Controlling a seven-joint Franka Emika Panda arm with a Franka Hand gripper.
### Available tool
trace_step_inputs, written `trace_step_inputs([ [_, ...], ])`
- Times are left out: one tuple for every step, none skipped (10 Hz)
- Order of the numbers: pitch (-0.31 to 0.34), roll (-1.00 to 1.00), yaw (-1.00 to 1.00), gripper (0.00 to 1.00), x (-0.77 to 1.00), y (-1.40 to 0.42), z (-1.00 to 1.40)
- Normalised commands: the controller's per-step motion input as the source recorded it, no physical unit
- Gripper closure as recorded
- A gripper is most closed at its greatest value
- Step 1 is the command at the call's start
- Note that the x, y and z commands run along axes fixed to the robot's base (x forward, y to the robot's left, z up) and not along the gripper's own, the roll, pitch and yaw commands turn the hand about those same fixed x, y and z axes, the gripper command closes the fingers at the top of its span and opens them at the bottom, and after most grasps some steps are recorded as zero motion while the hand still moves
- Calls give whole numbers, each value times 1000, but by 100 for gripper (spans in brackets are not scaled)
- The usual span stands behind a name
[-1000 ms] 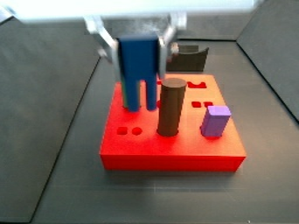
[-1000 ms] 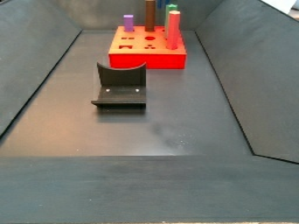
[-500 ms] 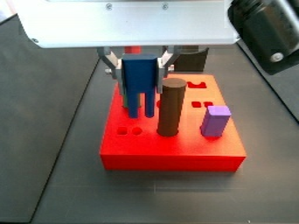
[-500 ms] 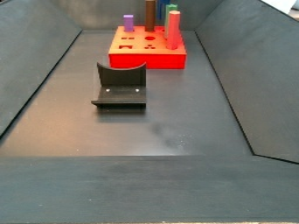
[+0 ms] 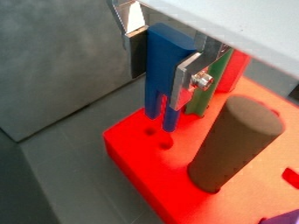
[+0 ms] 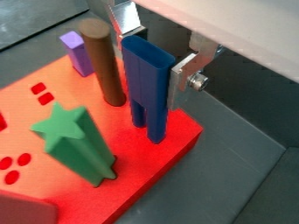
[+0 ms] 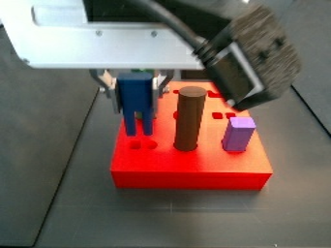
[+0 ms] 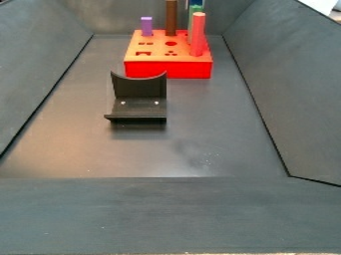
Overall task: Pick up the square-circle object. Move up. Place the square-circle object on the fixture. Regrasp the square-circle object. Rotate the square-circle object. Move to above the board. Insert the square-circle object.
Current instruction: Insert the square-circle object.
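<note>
The square-circle object [image 7: 135, 97] is a bright blue boxy piece with two prongs pointing down. It hangs upright with my gripper [image 7: 135, 87] shut on its upper body, over the near left part of the red board [image 7: 195, 170]. In both wrist views the silver fingers [image 5: 187, 80] clamp the square-circle object [image 5: 163, 74] [image 6: 149, 83] from two sides. Its prong tips sit right at the board [image 5: 140, 166] beside two small holes; I cannot tell whether they touch. The fixture [image 8: 136, 98], a dark block with a scooped top, stands alone on the floor in front of the board [image 8: 167, 68].
A tall brown cylinder [image 7: 191, 118] [image 6: 103, 61] stands on the board close beside the blue piece. A purple block [image 7: 239, 134] sits further right. A green star-topped post [image 6: 73, 140] rises from the board. Dark walls ring the floor.
My gripper has come down with the blue piece, bringing its prongs lower towards the board. The arm's body now fills more of a side view. The fixture and board have not moved.
</note>
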Motion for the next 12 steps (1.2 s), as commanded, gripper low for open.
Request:
trace_step_inputs([
  [0,-213,0,100,97,-189,-297],
  [0,-241,0,100,111,0,-286],
  [0,-197,23,100,0,103,-80],
  [0,-190,11,100,0,131,0],
  [0,-173,0,100,23,86,-31],
  [0,-136,-183,100,254,0,-226],
  [-16,-97,-306,100,243,0,-400],
  [-66,-99,-237,100,80,0,-663],
  [-116,-44,-231,100,0,0,-909],
  [-113,-40,-117,100,0,0,-754],
  [-116,-183,0,100,0,20,-226],
  [0,44,0,100,0,-34,0],
])
